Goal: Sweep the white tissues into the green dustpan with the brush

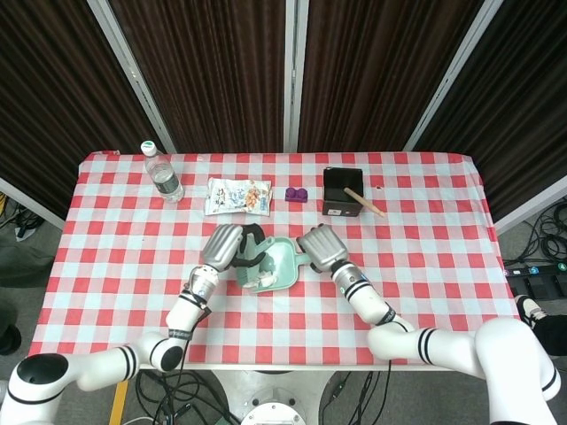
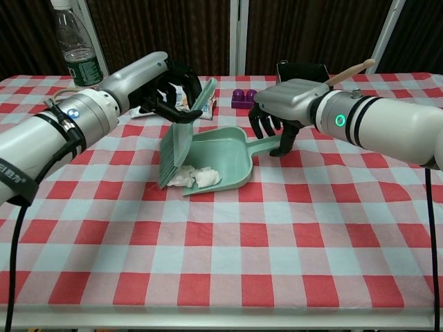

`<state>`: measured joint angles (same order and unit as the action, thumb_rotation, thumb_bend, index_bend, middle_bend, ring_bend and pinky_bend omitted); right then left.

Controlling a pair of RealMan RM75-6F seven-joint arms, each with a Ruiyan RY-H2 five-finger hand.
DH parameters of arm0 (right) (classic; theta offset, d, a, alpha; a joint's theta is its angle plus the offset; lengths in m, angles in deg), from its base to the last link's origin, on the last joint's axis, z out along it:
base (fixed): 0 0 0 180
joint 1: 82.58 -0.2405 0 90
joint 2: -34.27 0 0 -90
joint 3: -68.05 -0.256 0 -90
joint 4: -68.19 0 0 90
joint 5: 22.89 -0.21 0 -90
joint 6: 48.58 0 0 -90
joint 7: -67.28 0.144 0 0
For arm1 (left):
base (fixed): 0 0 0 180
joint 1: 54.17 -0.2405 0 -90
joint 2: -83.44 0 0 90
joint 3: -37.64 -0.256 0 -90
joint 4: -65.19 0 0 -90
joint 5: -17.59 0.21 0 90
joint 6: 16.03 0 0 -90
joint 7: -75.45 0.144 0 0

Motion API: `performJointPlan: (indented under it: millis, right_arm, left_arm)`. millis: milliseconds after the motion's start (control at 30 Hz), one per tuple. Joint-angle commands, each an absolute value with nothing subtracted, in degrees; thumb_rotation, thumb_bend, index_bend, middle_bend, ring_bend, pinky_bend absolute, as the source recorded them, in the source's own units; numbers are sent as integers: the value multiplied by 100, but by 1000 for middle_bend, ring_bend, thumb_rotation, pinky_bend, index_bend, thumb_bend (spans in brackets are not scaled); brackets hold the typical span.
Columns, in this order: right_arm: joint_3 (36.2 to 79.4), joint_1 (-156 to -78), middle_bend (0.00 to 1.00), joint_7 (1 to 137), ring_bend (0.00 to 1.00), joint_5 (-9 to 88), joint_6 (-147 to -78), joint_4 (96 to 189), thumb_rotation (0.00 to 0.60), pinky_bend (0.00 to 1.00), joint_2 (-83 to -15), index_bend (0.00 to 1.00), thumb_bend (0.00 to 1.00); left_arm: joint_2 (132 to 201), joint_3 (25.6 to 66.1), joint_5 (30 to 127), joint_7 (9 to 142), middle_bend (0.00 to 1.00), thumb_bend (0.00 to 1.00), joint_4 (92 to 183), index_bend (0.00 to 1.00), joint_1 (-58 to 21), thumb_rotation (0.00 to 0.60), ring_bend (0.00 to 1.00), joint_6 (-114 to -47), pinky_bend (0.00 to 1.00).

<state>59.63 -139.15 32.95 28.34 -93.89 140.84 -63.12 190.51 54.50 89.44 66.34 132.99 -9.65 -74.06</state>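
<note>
Two white arms with silver-backed, dark-fingered hands

The left hand (image 2: 166, 93) and right hand (image 2: 280, 111) have grey metallic shells; black bands ring the white forearms, and a green light glows on the right wrist.

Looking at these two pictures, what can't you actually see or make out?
- Head view: most of the brush and tissues, hidden under the left hand.
- Both views: whether the right hand grips the dustpan handle; its fingers cover it.
- Chest view: bottle cap, cut off by the top edge.
- Snack bag print: too small.
</note>
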Motion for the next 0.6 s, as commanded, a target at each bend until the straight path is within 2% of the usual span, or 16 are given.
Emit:
performJointPlan:
  millis: [33,600]
  right_arm:
    - [5928,-13951,589,3308,418,2792,-9372,14035,600,385,-6375,691,564]
    - [5916,-13813,594,3760,418,2884,-9397,13841,600,385,-6537,695,570]
  left_arm:
    - [19173,5485,9032,6483,539,486,13203,554,-897,600,698,-7447,918]
    - [19530,5704,9103,5947,539,486,13165,554,-604,600,685,-7406,918]
